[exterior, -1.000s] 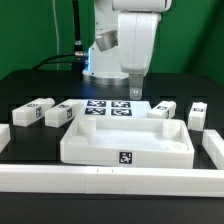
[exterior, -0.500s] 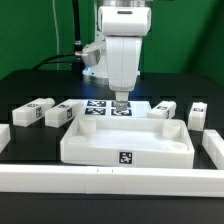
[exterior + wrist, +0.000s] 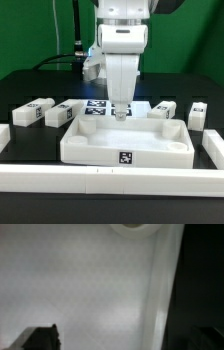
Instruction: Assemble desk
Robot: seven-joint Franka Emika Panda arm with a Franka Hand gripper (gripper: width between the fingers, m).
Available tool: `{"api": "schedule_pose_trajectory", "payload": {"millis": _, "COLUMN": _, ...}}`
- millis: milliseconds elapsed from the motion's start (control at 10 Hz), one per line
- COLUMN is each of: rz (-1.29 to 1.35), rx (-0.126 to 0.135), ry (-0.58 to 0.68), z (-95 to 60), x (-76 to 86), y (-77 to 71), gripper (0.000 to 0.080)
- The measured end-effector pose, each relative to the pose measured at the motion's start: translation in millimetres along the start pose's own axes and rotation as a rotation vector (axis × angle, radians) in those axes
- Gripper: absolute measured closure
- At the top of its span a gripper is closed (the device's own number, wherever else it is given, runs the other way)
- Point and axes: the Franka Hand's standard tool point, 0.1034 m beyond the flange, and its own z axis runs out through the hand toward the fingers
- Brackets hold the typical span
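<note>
Tool sank lower; jaws apart over desk top, far rim.

Green wall behind, shadowed at the right. Black matte tabletop spreads below it. Black cables trail at the back, on the exterior view's left. A long white border rail runs along the front edge.
</note>
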Motion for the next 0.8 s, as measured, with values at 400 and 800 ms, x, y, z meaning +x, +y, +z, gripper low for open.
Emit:
{"api": "schedule_pose_trajectory", "payload": {"millis": 400, "rz": 0.021, "rx": 0.036, "ry": 0.007, "z": 27.2, "x": -7.9, "y": -10.4, "gripper": 0.0150}}
{"api": "schedule_pose_trajectory", "payload": {"millis": 800, "rz": 0.032, "rx": 0.040, "ry": 0.007, "z": 29.8, "x": -8.4, "y": -11.6, "gripper": 0.0244}}
